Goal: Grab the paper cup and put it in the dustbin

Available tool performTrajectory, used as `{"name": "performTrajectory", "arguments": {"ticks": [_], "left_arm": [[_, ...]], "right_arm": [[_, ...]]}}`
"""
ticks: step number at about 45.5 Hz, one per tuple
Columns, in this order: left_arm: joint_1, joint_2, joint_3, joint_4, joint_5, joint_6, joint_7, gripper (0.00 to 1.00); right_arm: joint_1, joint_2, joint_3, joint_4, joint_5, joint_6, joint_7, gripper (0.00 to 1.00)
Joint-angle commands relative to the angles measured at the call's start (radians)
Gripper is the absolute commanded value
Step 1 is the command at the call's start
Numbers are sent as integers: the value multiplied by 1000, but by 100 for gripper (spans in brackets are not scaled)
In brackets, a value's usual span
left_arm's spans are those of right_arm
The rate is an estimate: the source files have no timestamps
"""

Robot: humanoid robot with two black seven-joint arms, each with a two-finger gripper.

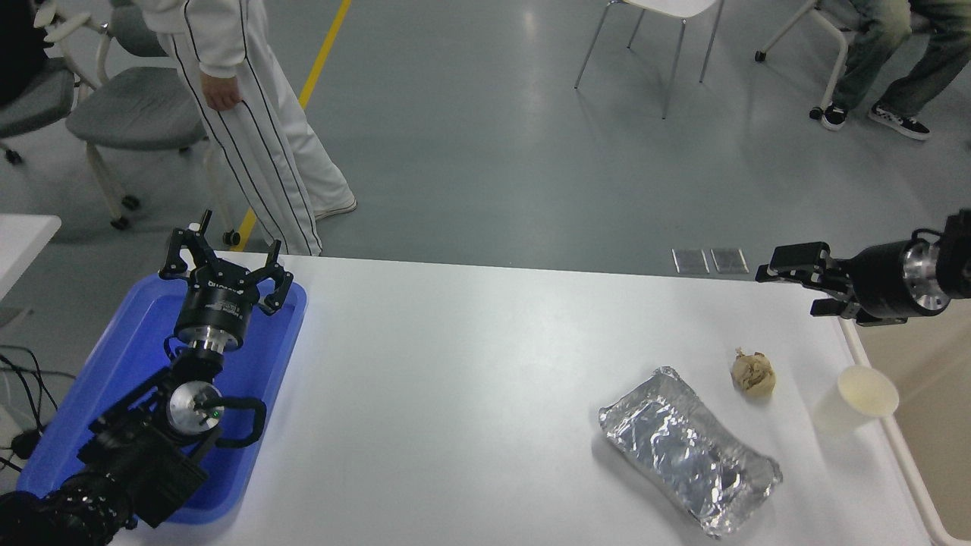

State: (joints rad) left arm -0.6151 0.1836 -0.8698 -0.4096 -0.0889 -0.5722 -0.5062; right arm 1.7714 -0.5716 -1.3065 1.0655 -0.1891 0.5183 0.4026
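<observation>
The paper cup (853, 398) stands upright near the table's right edge, cream-white, its round rim facing up. Just to its right lies the beige dustbin (904, 459), cut off by the picture's edge. My right gripper (793, 288) hovers open above the table's far right corner, fingers pointing left, well behind and above the cup and holding nothing. My left gripper (226, 262) is parked open over the blue tray (106, 379) at the lower left.
A crumpled brown paper ball (752, 372) lies left of the cup, and a foil tray (686, 449) sits in front of it. A person in white striped trousers (250, 144) stands beyond the far left edge, with chairs behind.
</observation>
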Motion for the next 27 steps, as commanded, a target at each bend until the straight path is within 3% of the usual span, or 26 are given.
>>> {"name": "performTrajectory", "arguments": {"ticks": [1,7,14,27], "left_arm": [[0,0,0,0,0,0,0,100],[0,0,0,0,0,0,0,100],[0,0,0,0,0,0,0,100],[0,0,0,0,0,0,0,100]], "right_arm": [[160,105,-197,7,-12,267,-4,100],[214,133,-226,11,-21,267,-4,100],[263,197,-241,11,-114,267,-5,100],[361,214,-229,2,-211,267,-5,100]]}}
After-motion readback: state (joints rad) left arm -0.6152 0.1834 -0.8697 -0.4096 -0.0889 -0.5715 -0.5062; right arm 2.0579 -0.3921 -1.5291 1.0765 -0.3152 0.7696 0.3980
